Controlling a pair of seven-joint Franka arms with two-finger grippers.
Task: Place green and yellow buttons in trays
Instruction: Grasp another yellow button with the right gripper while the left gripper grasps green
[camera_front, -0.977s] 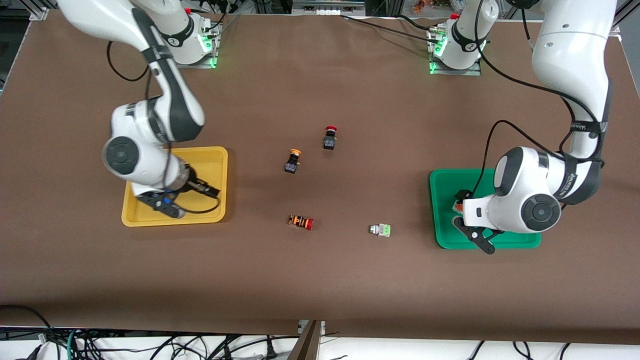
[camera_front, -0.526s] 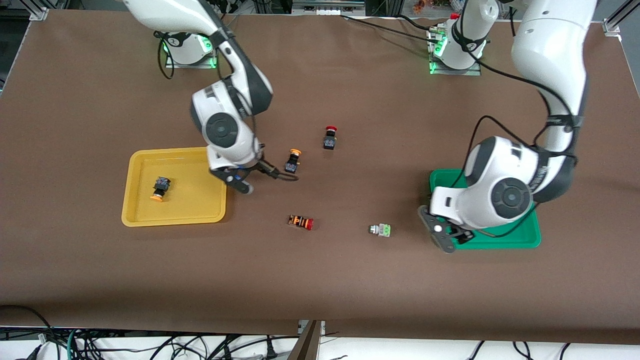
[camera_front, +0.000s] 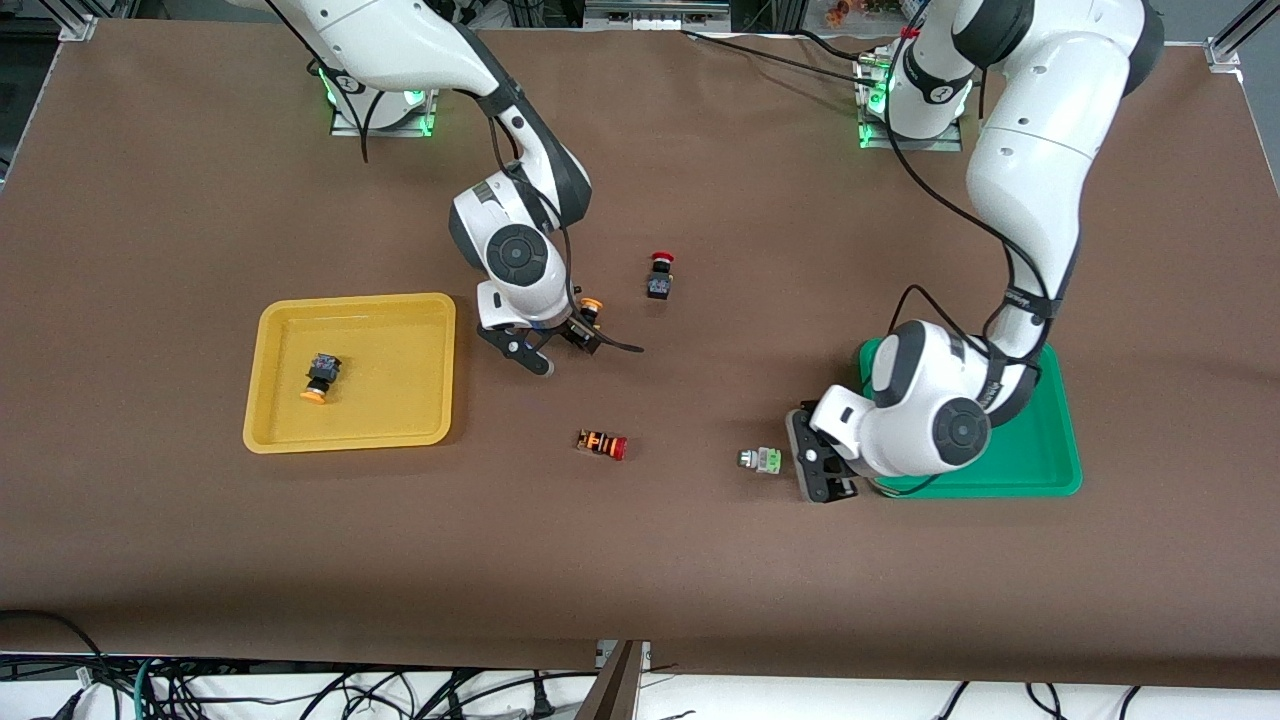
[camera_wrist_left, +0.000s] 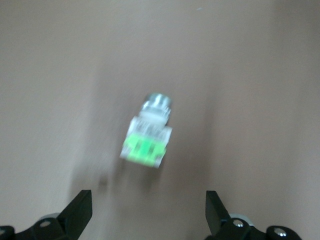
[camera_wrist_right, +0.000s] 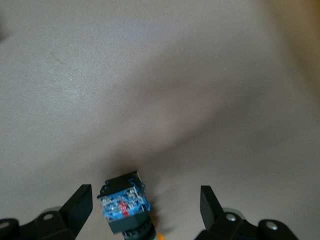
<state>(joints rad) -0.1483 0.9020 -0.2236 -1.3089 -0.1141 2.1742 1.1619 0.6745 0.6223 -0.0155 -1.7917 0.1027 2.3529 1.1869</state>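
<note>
A yellow-capped black switch (camera_front: 320, 377) lies in the yellow tray (camera_front: 400, 330). A second one (camera_front: 588, 320) lies mid-table. My right gripper (camera_front: 560, 350) is open over it, and in the right wrist view the switch (camera_wrist_right: 122, 207) sits between the open fingers of the gripper (camera_wrist_right: 145, 207). The silver-white switch with the green block (camera_front: 760, 460) lies on the table beside the green tray (camera_front: 1050, 460). My left gripper (camera_front: 818, 470) is open over the table between the two. In the left wrist view the switch (camera_wrist_left: 147, 137) lies ahead of the gripper (camera_wrist_left: 147, 215). The orange-block switch is hidden.
A black switch with a red cap (camera_front: 660, 275) lies mid-table, farther from the front camera. An orange-striped switch with a red cap (camera_front: 602, 444) lies nearer. The left arm's bulk covers much of the green tray.
My right gripper left the yellow tray, with a yellow-capped switch now lying in it, and moved to the mid-table switch. My left gripper moved from the green tray toward the green-block switch.
</note>
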